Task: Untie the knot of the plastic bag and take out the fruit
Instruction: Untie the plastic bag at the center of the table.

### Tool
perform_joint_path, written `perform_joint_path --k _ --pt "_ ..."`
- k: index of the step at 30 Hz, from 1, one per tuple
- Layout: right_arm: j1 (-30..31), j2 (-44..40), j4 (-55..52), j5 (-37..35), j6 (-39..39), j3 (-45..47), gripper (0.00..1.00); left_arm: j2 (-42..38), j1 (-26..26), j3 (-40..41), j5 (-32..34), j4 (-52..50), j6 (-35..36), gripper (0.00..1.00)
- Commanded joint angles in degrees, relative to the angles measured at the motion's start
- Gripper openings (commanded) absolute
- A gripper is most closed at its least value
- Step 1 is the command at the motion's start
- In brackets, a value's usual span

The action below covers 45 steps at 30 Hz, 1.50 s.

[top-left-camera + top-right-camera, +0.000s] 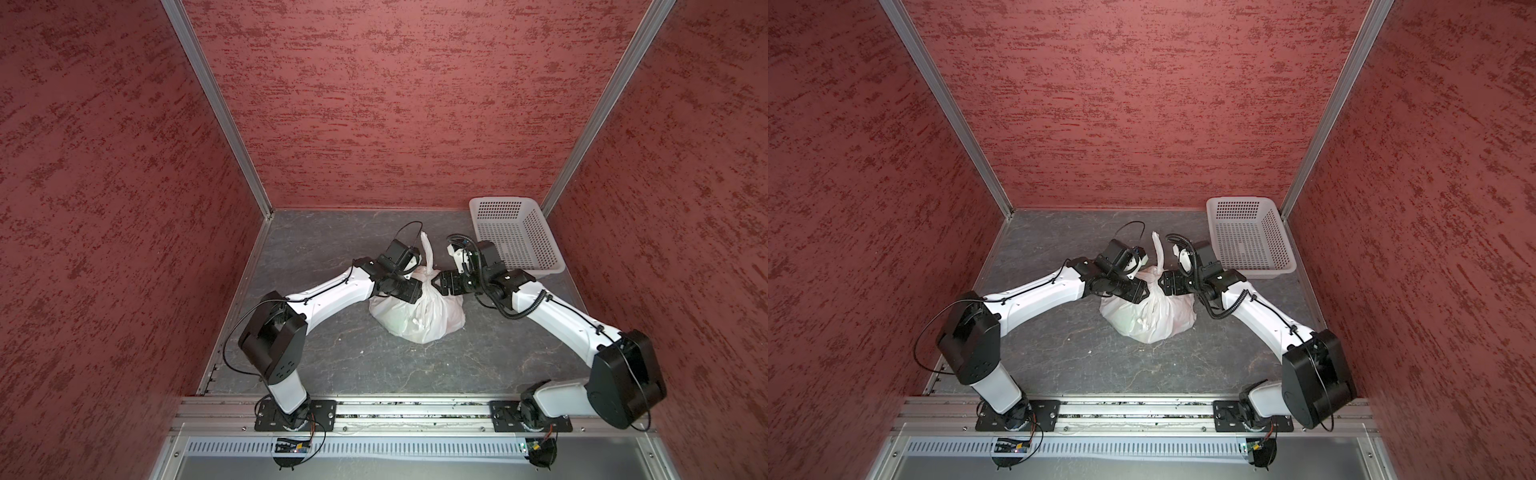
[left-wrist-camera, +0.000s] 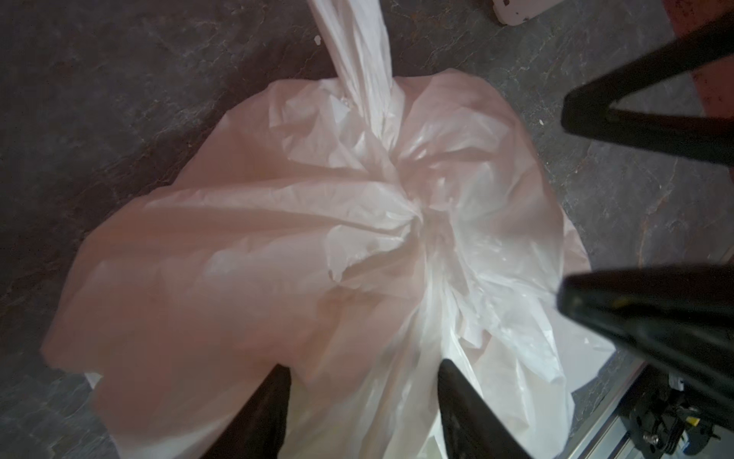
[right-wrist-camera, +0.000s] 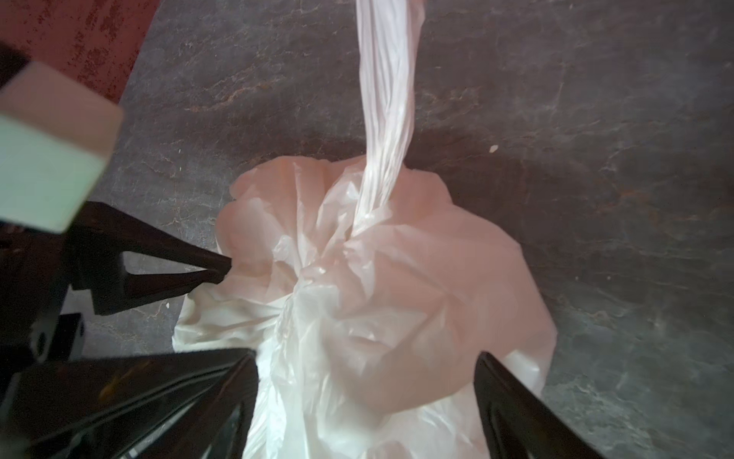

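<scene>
The white crinkly plastic bag [image 1: 415,320] [image 1: 1148,322] sits tied in the middle of the table. Its knot [image 2: 417,222] [image 3: 317,274] is a gathered lump at the bag's top. A twisted strap tail [image 1: 427,249] [image 3: 387,119] rises from it. My left gripper [image 1: 420,291] [image 2: 367,369] comes in from the left, jaws apart, with loose bag film bulging between the tips just below the knot. Opposite it, my right gripper [image 1: 435,283] [image 3: 367,361] stands wide open over the bag's right shoulder, with film between its fingers too. The fruit is hidden inside the bag.
A white perforated basket [image 1: 494,202] [image 1: 1233,202] stands at the back right corner, just behind the right arm. Red textured walls close in the dark grey table on three sides. The arms' bases sit on a rail along the front edge.
</scene>
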<state>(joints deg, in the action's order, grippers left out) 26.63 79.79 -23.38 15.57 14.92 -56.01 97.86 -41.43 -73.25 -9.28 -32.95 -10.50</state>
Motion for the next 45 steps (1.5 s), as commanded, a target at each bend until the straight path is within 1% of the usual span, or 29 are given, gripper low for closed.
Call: perform_joint_path --k 1,4,6,7,9,11,16,17,18,19,22,24,26,29,31,38,42,45 --pt "1.00 -1.08 2.45 0.94 0.84 0.79 0.87 0.45 0.12 1.15 -0.03 2.39 0.31 0.37" --pt "1.14 0.17 3.05 0.19 0.29 1.01 0.88 -1.12 0.13 2.43 0.40 3.42 -0.04 0.14" --pt "1.34 0.84 4.10 0.07 0.01 0.96 0.88 -2.38 0.06 3.16 1.00 3.85 -0.17 0.04" --pt "1.39 1.14 4.72 0.22 -0.38 1.05 0.88 -3.01 0.03 3.51 1.36 4.09 -0.13 0.00" --pt "1.65 1.25 6.32 0.20 -1.07 1.52 0.88 -4.07 0.03 4.28 1.84 4.55 -0.06 0.00" --pt "1.76 1.59 7.28 -0.17 -1.25 1.46 0.85 -5.01 0.03 5.07 2.18 5.08 -0.07 0.00" --pt "2.50 3.12 7.91 2.68 -2.03 0.73 0.71 -7.44 -0.05 6.49 3.35 6.18 -0.70 0.00" --pt "2.77 3.18 8.07 3.02 -2.20 0.80 0.70 -7.72 0.02 6.63 3.51 6.44 -0.79 0.00" --pt "3.11 3.18 8.01 3.11 -2.26 0.81 0.70 -7.97 0.06 6.72 3.50 6.50 -0.84 0.00" --pt "3.33 4.93 8.04 2.95 -2.34 0.81 0.69 -7.97 0.01 6.82 3.49 6.60 -0.81 0.00" --pt "3.62 5.98 8.84 2.04 -2.09 1.08 0.60 -8.34 0.03 6.97 3.59 6.66 -0.83 0.00" --pt "3.56 6.32 9.57 1.06 -1.74 1.18 0.43 -8.68 0.04 7.17 3.85 6.93 -0.84 0.00" --pt "3.65 6.34 9.75 0.19 -1.48 1.08 0.29 -8.96 0.21 7.27 4.22 6.65 -0.83 0.00" --pt "3.58 5.42 9.15 -0.24 -1.38 1.08 0.13 -9.16 0.97 7.54 4.66 5.84 -1.00 0.00" --pt "3.58 4.15 7.91 -1.00 -1.38 1.15 0.00 -9.73 1.83 8.11 4.73 5.62 -1.39 0.00" --pt "2.28 -4.37 3.09 -6.68 -1.66 4.86 0.00 -15.07 8.24 13.41 2.47 6.70 -3.32 0.00" --pt "-1.59 -7.98 2.77 -7.63 -0.06 8.83 0.00 -18.18 12.78 16.97 -1.04 7.76 -3.05 0.00" --pt "-6.23 -9.99 3.27 -8.07 2.21 11.55 0.00 -19.85 16.79 19.27 -3.19 8.12 -2.43 0.00"
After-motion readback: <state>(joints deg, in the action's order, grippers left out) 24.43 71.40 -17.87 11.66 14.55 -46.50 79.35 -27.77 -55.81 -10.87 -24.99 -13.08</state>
